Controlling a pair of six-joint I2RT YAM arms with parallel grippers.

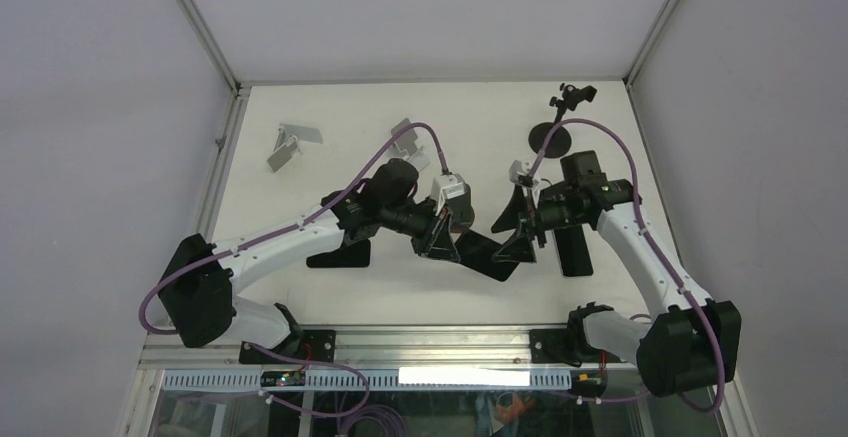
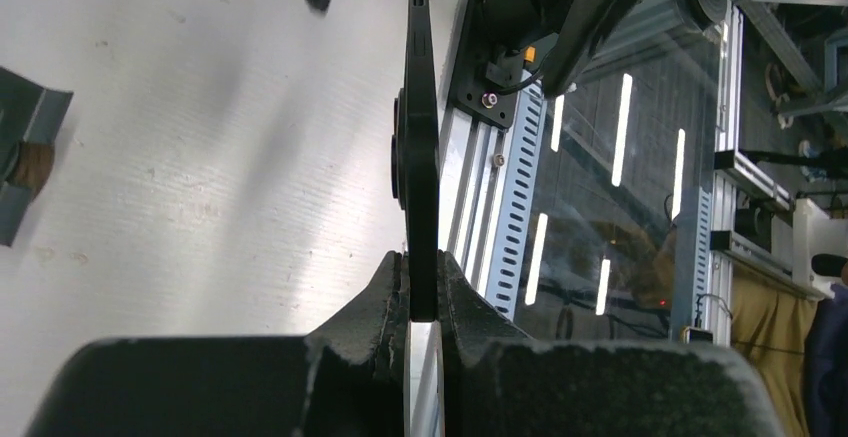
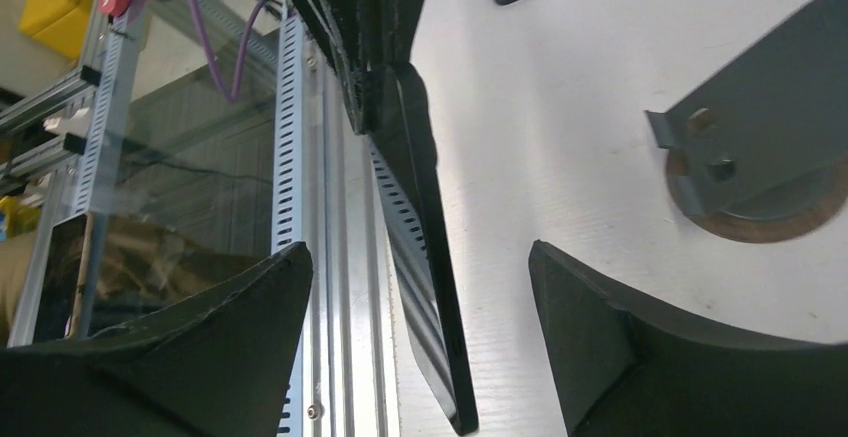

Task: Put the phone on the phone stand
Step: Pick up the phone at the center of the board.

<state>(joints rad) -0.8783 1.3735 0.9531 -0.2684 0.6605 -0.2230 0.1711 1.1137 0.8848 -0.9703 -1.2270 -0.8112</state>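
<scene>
Left hand pinches black phone on edge, held mid-frame over the surface; right hand gapes wide astride its free end, likely a handover toward the grey phone stand.

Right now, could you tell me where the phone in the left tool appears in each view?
Top external: phone, centre, between left tool and right tool.
Left wrist: upright, edge-on, centre, pinched at its lower end.
Right wrist: edge-on, top centre down to the bottom edge.
Shared landmark: the slotted rail, visible in all three.
</scene>
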